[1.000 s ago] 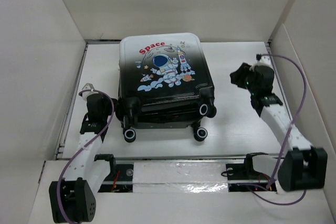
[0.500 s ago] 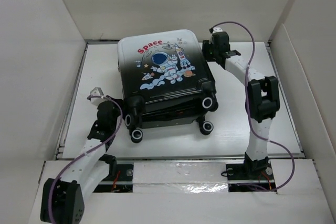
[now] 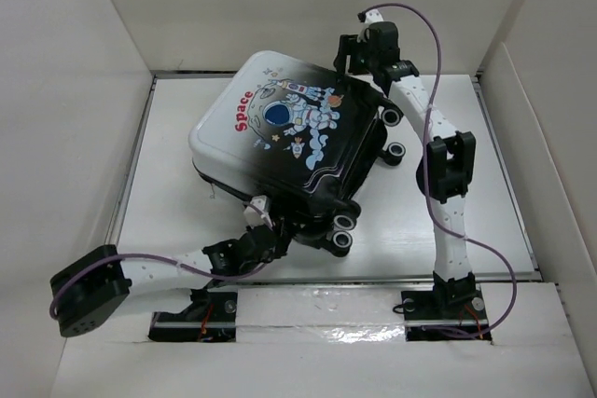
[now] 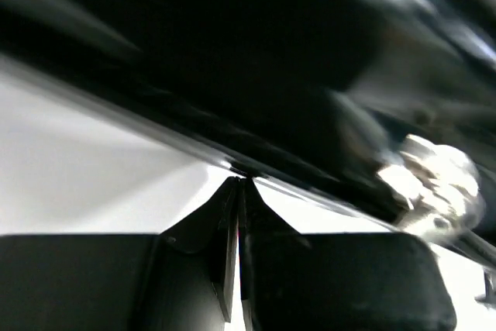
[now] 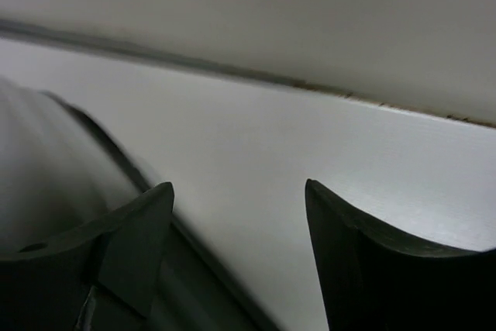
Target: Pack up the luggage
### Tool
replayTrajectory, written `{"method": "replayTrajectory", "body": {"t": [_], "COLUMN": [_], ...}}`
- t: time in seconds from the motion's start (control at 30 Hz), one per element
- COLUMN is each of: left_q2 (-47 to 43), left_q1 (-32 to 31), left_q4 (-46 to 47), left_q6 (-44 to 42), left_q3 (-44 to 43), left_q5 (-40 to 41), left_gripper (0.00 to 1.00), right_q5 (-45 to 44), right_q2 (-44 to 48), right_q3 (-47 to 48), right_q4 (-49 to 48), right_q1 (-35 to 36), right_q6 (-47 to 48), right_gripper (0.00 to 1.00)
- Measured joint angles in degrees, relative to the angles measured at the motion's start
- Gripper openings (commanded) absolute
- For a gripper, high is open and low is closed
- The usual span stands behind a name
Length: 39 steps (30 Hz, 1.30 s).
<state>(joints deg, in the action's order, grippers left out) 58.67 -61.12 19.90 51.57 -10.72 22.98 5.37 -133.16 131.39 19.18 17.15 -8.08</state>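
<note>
The luggage (image 3: 289, 142) lies closed on the white table, turned at an angle, astronaut picture and red "Space" word facing up, wheels toward the right and front. My left gripper (image 3: 270, 233) is low at its near edge; in the left wrist view the jaws (image 4: 239, 182) are pressed together, tips touching the blurred black edge of the luggage (image 4: 232, 60). My right gripper (image 3: 345, 58) is at the luggage's far right corner; in the right wrist view (image 5: 236, 187) it is open and empty, with the shell's edge (image 5: 46, 160) beside its left finger.
White walls enclose the table on the left (image 3: 65, 118), back (image 3: 308, 6) and right (image 3: 550, 118). A back-wall seam (image 5: 232, 75) runs close ahead of the right gripper. The suitcase's wheels (image 3: 343, 241) stick out near the front. A blurred shiny part (image 4: 430, 184) shows on the luggage.
The luggage has swung counterclockwise and shifted; its wheels now point right. The left arm has stretched low to its near edge. The right gripper moved further left along the far corner.
</note>
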Motion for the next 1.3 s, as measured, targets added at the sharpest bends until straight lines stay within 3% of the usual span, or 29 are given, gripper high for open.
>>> {"method": "replayTrajectory", "body": {"t": [0.07,0.1,0.2,0.27,0.37,0.4,0.43,0.5,0.53,0.77,0.93,1.03,1.17,1.3], "left_q2": [2.3,2.8,1.4,-2.3,-10.6,-12.5,-16.0,-20.2,-21.7,-27.6,-24.7,-16.7,-1.5,5.7], "left_q1": [-3.6,-4.9,-8.1,-9.3,-10.9,-11.0,-11.3,-11.5,-11.6,-11.6,-10.3,-3.4,16.8,33.9], "left_q4": [0.2,-0.4,-2.8,-5.7,-10.8,-12.0,-14.5,-19.2,-21.5,-32.7,-24.1,-15.9,-9.4,-6.3], "left_q6": [0.2,-0.1,-1.6,-2.7,-3.5,-3.6,-3.5,-3.5,-3.5,-5.3,-12.6,-17.7,-18.5,-14.8], "left_q3": [-2.5,-4.1,-7.1,-8.4,-9.6,-10.0,-11.2,-13.2,-14.1,-19.1,-24.2,-30.9,-44.7,-46.3], "left_q5": [0.4,0.6,2.7,4.7,8.4,9.2,10.7,12.5,13.2,20.4,27.1,23.7,7.9,-2.1], "left_gripper": [0.04,0.16,0.34,0.39,0.26,0.12,0.01,0.0,0.0,0.0,0.02,0.03,0.04,0.12], "right_q5": [3.8,5.3,8.5,10.1,11.2,11.3,11.3,11.2,11.1,9.6,8.9,7.9,6.8,6.7], "right_q2": [2.3,3.7,9.6,15.0,25.0,28.3,30.6,39.4,42.9,60.1,64.3,66.5,69.2,70.9], "right_q3": [-0.1,-0.4,-3.5,-7.7,-16.8,-20.5,-22.9,-33.7,-38.0,-66.3,-80.0,-86.0,-90.4,-93.1], "right_q4": [2.7,3.8,4.7,3.8,0.7,-1.1,-1.9,-7.4,-8.9,-21.4,-24.7,-25.2,-26.6,-28.0], "right_q1": [0.6,1.0,1.9,1.9,0.5,-0.1,-0.6,-2.5,-3.3,-4.4,-4.3,-4.3,-4.5,-5.8], "right_q6": [-0.5,-0.5,-0.5,-0.6,-0.8,-1.0,-1.3,-2.4,-2.8,-7.8,-10.6,-11.9,-12.7,-12.9], "right_gripper": [0.8,0.81,0.81,0.79,0.69,0.51,0.4,0.08,0.04,0.0,0.0,0.0,0.0,0.0]}}
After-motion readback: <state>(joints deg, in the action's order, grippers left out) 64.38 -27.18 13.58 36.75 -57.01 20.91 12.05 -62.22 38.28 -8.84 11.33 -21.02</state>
